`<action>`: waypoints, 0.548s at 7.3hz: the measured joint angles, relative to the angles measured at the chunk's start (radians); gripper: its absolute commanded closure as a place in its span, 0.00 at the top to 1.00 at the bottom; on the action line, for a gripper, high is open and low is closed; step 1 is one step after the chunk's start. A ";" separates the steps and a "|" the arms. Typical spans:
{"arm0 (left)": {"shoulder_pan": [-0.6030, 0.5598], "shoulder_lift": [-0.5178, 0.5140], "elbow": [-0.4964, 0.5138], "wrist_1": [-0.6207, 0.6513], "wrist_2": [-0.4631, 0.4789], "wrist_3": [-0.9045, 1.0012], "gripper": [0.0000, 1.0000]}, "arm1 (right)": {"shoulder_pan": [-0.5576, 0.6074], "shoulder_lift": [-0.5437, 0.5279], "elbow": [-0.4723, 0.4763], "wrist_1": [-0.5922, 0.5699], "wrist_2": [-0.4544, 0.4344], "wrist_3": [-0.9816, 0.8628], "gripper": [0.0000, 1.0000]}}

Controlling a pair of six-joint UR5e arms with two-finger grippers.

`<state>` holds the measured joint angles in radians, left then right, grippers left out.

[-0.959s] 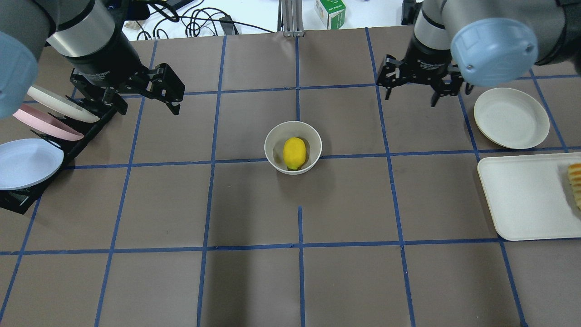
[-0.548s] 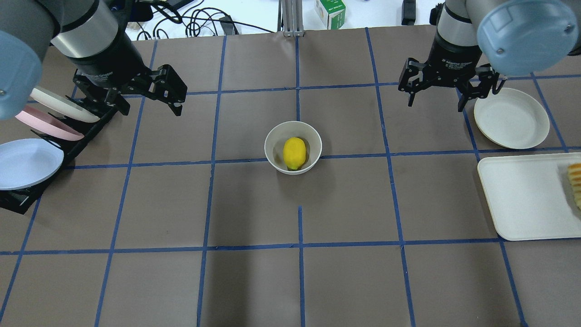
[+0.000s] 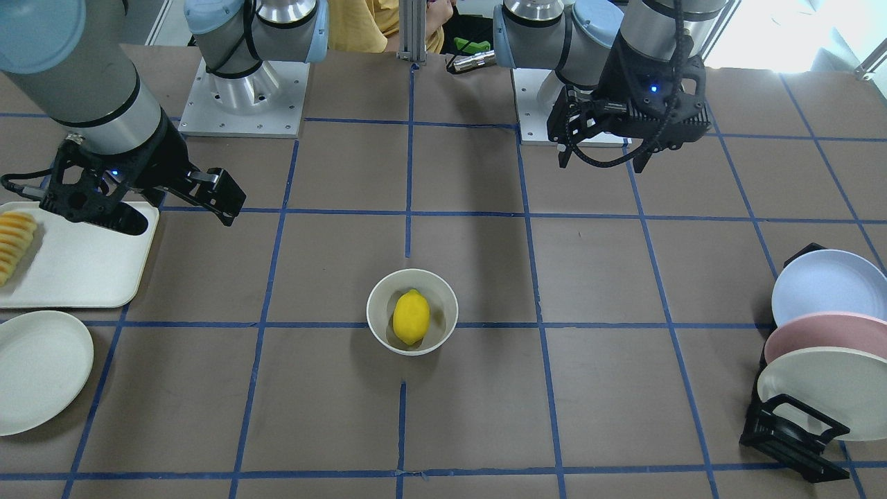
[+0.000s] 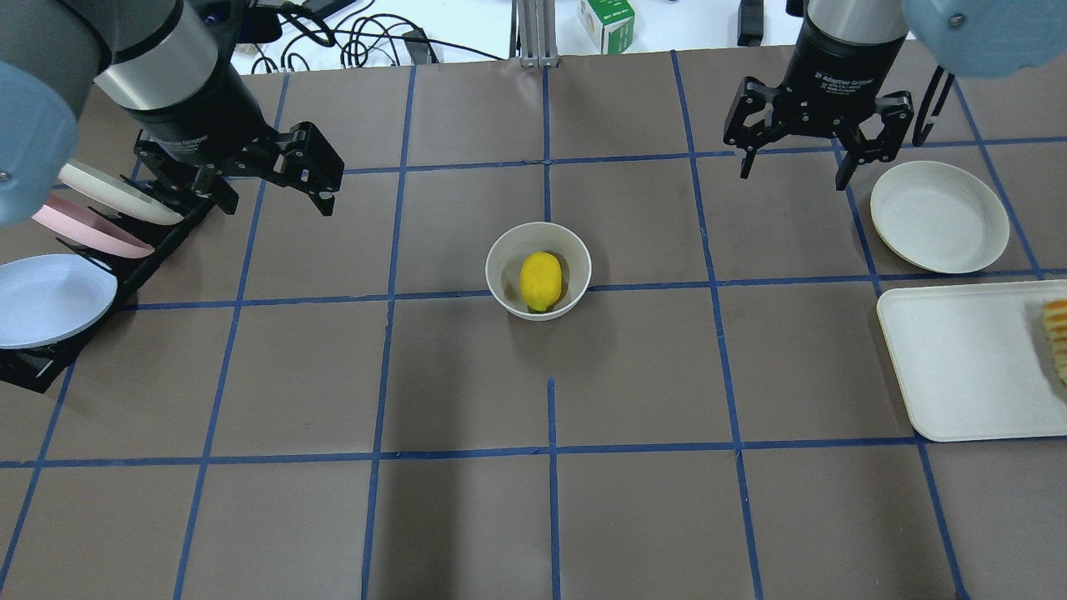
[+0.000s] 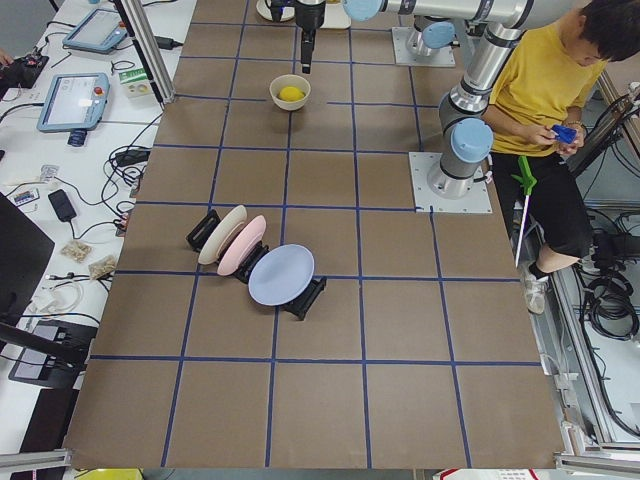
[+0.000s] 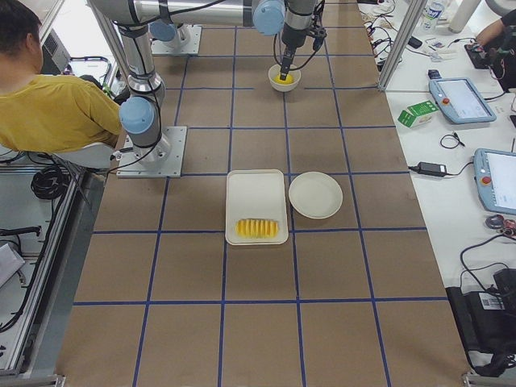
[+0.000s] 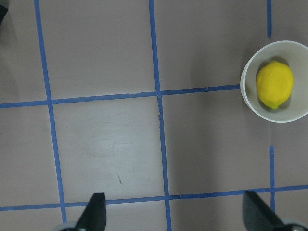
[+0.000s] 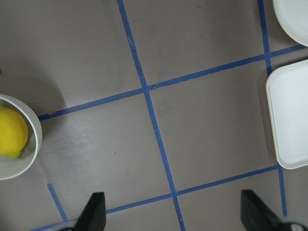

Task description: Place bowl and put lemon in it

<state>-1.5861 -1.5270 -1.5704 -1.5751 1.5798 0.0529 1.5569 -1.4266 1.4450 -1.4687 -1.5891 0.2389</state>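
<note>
The off-white bowl (image 4: 495,268) stands upright near the table's middle, with the yellow lemon (image 4: 540,281) lying inside it. Both also show in the front view, bowl (image 3: 375,312) and lemon (image 3: 411,317). The left wrist view has the bowl (image 7: 291,115) and lemon (image 7: 274,84) at its right edge. The right wrist view has the bowl (image 8: 33,147) and lemon (image 8: 10,132) at its left edge. My left gripper (image 4: 275,200) is open and empty, above the table to the bowl's far left. My right gripper (image 4: 792,177) is open and empty, above the table to the bowl's far right.
A black rack (image 4: 50,367) at the left edge holds cream, pink and pale blue plates. A flat cream plate (image 4: 939,217) and a white tray (image 4: 959,367) with a ridged golden bread roll lie at the right. A person in yellow (image 5: 540,80) sits behind the robot.
My right gripper has moved right and away from the bowl and turned, staying open. My left gripper has barely shifted. The bowl and lemon have not moved.
</note>
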 measured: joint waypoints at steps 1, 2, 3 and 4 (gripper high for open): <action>0.000 0.000 0.001 0.001 0.004 0.001 1.00 | 0.007 -0.001 -0.003 0.004 0.002 -0.001 1.00; 0.000 0.001 0.003 0.003 0.011 0.002 1.00 | 0.019 0.000 -0.004 0.002 0.003 0.000 1.00; 0.000 0.001 0.003 0.005 0.013 0.002 1.00 | 0.030 0.002 -0.004 -0.003 0.003 0.001 1.00; 0.000 0.001 0.001 0.006 0.014 0.003 1.00 | 0.037 0.003 -0.004 -0.006 0.003 0.003 1.00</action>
<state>-1.5861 -1.5259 -1.5696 -1.5694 1.5937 0.0556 1.5943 -1.4236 1.4413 -1.4743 -1.5862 0.2416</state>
